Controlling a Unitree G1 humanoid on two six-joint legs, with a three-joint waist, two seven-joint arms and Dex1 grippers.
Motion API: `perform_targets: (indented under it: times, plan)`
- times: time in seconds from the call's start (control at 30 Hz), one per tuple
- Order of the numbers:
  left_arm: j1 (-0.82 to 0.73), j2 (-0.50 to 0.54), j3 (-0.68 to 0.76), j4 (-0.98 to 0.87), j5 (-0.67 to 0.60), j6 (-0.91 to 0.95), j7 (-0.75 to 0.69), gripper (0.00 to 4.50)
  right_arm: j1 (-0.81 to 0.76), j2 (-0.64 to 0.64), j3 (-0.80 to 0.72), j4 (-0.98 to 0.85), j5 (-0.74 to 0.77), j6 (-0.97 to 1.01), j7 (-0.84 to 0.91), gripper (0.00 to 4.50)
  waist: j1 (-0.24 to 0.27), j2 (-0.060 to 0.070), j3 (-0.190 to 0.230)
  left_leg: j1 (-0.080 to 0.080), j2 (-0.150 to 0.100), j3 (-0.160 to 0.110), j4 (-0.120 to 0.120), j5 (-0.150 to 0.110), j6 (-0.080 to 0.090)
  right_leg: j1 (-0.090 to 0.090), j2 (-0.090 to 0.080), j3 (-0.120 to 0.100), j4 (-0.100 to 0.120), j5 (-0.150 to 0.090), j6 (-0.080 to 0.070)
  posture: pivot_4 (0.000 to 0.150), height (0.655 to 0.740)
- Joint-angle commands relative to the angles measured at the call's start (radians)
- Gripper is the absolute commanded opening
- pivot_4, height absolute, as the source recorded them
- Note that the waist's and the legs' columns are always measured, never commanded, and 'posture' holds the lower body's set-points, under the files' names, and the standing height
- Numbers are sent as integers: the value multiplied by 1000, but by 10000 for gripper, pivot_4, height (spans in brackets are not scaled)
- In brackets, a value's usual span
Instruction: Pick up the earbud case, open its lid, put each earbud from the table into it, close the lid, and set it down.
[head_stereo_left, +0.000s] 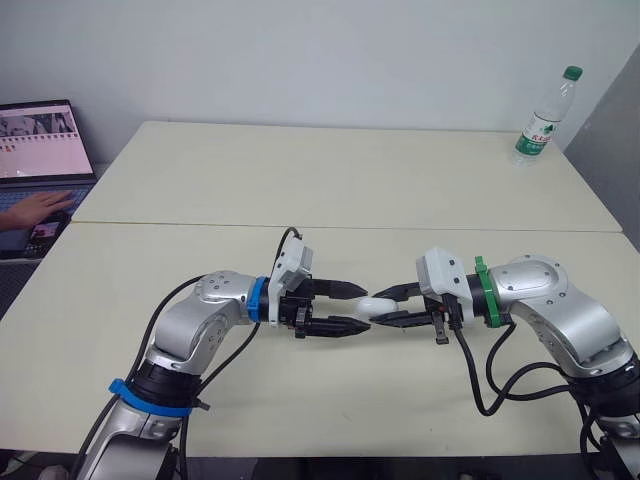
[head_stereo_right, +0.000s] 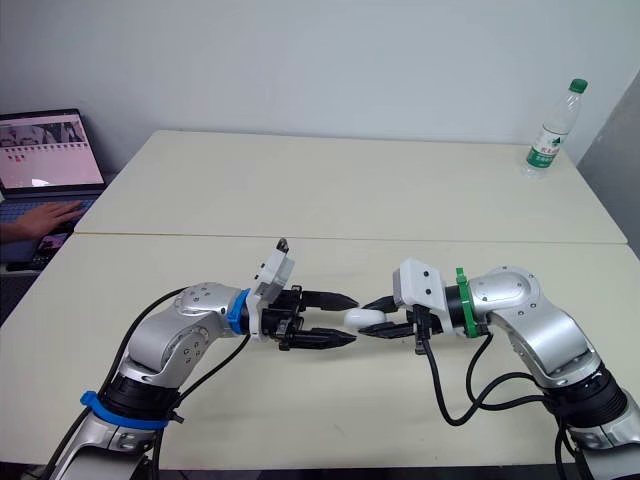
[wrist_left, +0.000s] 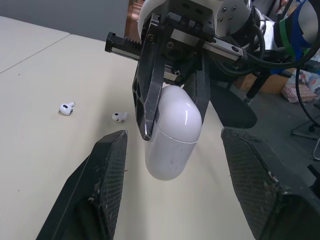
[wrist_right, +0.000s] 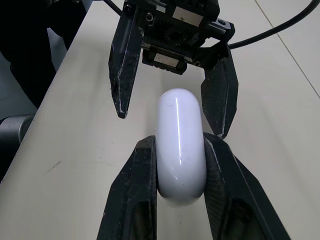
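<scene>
The right claw (wrist_right: 181, 146) is clenched on one end of the white earbud case (wrist_left: 172, 145) and holds it off the counter (head_stereo_left: 300, 180), between the two arms. The left claw (head_stereo_left: 360, 307) is released, with a finger on either side of the case's free end and not touching it. The lid looks shut, with a thin seam running round the shell. The shell is glossy and rounded, so I judge that if the left claw closes off-centre or pulls at the lid, the case may twist or squirt out of the narrow grip. It could then drop and scatter the two earbuds (wrist_left: 67, 108) (wrist_left: 119, 116) lying loose on the counter nearby. No brand or mark shows on the case. The bottle (head_stereo_left: 545, 118) at the far corner has a green and white label, but its writing is too small to read.
</scene>
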Motion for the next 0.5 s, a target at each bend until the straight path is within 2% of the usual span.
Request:
perform_targets:
  times: [0.03, 0.13, 0.27, 0.3, 0.5]
  plan:
    - [-13, 5, 19, -15, -17, -8, -18, 29461, -9, -9, -28, -17, 0, -10, 4, 8016, 0, 0, 0, 0, 0, 0, 0, 0, 0, 0, 0, 0, 0, 0, 0, 1500, 7362]
    - [-12, 8, 15, -11, -12, -9, -23, 23192, -11, -8, -30, -18, 2, -8, 3, 8016, 0, 0, 0, 0, 0, 0, 0, 0, 0, 0, 0, 0, 0, 0, 0, 1500, 7362]
    - [-10, 10, 14, -9, -6, -13, -28, 10581, -11, -8, -33, -18, 2, -6, 5, 8016, 0, 0, 0, 0, 0, 0, 0, 0, 0, 0, 0, 0, 0, 0, 0, 1500, 7362]
    - [-9, 10, 14, -9, -5, -14, -28, 8826, -11, -9, -34, -17, 2, -6, 5, 8016, 0, 0, 0, 0, 0, 0, 0, 0, 0, 0, 0, 0, 0, 0, 0, 1500, 7362]
    - [-6, 10, 13, -6, 0, -21, -26, 8813, -11, -7, -39, -19, 8, 7, -3, 8016, 0, 0, 0, 0, 0, 0, 1, 0, 0, 0, 0, 0, 0, 0, 0, 1500, 7362]
